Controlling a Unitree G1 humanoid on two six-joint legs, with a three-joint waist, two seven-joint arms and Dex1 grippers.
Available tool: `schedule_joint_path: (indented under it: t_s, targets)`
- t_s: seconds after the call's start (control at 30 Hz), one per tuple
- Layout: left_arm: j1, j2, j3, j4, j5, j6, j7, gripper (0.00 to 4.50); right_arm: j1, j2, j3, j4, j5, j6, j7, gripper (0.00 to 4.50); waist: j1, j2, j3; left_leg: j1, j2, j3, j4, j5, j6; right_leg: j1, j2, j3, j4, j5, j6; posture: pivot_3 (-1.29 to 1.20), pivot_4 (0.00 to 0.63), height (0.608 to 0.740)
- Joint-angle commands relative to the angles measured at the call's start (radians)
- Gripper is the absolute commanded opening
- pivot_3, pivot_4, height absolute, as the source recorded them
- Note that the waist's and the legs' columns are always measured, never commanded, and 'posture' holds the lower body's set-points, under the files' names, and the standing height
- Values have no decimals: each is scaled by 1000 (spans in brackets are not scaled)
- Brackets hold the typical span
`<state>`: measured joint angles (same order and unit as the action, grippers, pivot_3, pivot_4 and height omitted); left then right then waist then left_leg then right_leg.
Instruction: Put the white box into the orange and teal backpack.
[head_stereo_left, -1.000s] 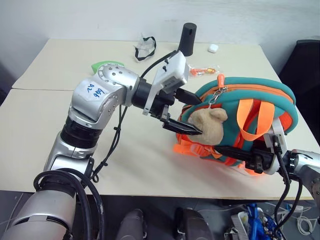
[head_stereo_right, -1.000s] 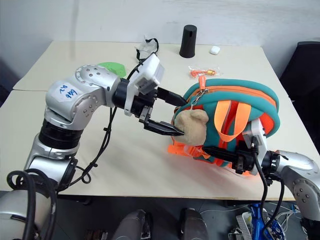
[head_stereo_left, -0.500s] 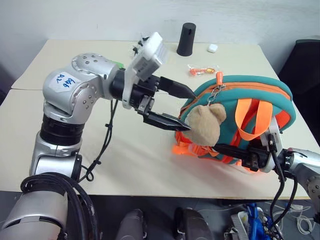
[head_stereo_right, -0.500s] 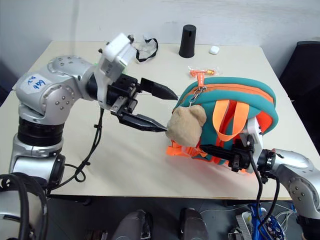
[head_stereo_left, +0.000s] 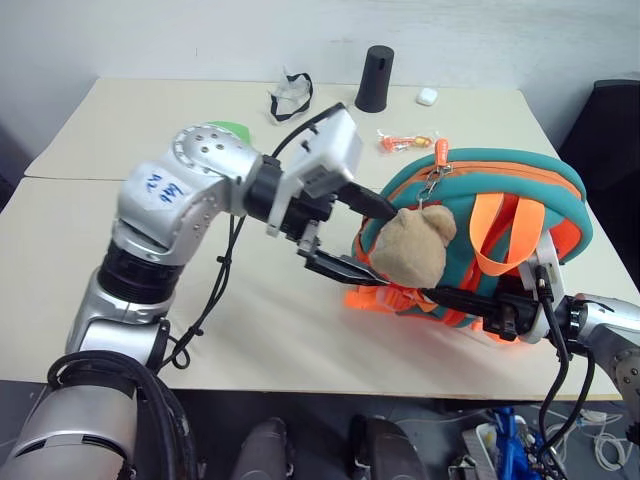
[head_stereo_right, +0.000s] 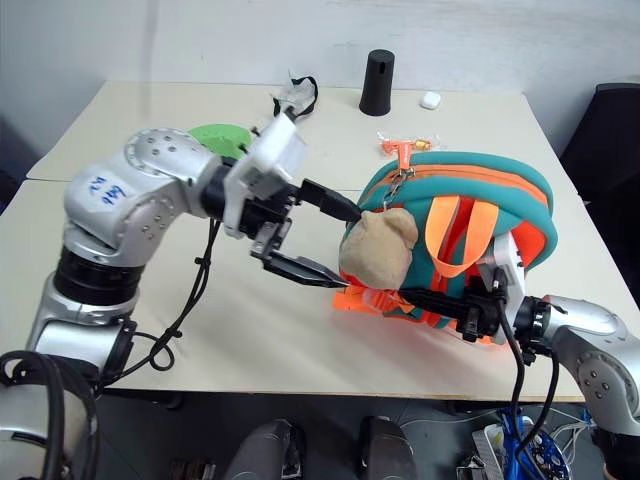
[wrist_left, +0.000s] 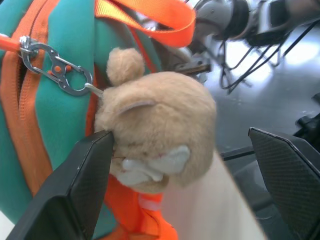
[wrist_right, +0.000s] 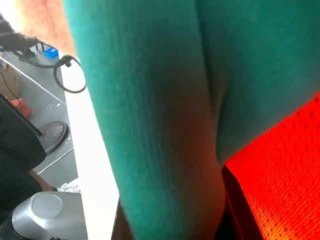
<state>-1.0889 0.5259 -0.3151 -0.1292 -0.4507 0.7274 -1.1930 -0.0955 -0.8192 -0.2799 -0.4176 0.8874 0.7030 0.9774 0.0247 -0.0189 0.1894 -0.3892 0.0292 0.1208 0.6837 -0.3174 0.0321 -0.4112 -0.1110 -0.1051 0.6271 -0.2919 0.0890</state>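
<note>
While the backpack (head_stereo_left: 490, 235) lies on its side at the table's (head_stereo_left: 90, 230) right front edge, the left gripper (head_stereo_left: 355, 238) stands spread wide around the teddy bear (head_stereo_left: 410, 245) hanging on it, one finger (wrist_left: 85, 185) touching the bear. The right gripper (head_stereo_left: 470, 301) is clenched on the backpack's lower edge. I can see the white box on the far side of the table.

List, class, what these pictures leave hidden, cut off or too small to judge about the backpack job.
- Backpack interior: head views, its zip looks closed, so whether anything lies inside cannot be told.
- Right gripper fingertips: head views, in front of the backpack, just below the teddy bear; what they pinch is hidden.
- White box at the far table edge: too small to make out any detail.
- Teddy bear: left wrist view, the left gripper flanks it; whether both fingers touch it is unclear.
</note>
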Motion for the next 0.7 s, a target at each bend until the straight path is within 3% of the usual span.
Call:
schedule_joint_path:
  t_s: [0.03,0.1,0.4,0.47,0.53,0.7]
  targets:
    - [6,-12,-16,15,39,-43,8,4295,-14,7,-16,-10,22,-2,-4,9,0,0,0,0,0,0,0,0,0,0,0,0,0,0,0,0,150,740]
    - [8,-21,-3,23,28,-34,8,3901,-14,10,-14,-10,23,-2,-5,9,-1,0,0,0,0,0,0,0,0,0,0,0,0,0,0,0,150,740]
    - [-7,-43,45,52,7,-23,16,1224,-25,18,-11,-5,22,0,-9,9,-1,0,0,0,0,0,0,0,0,0,0,0,0,0,0,0,150,740]
    - [-19,-25,54,69,15,-34,-2,830,-30,17,-15,0,25,2,-9,9,-1,0,0,0,0,0,0,0,0,0,0,0,1,0,0,0,150,740]
    - [-40,1,71,104,27,-55,-26,549,-37,18,-20,7,30,5,-12,9,-1,0,0,0,0,0,0,0,0,0,0,0,1,0,0,0,150,740]
    - [-148,62,139,302,50,-129,-60,549,-57,27,-31,21,47,11,-24,9,-3,0,0,0,0,1,0,0,0,-1,0,-2,0,0,0,0,150,740]
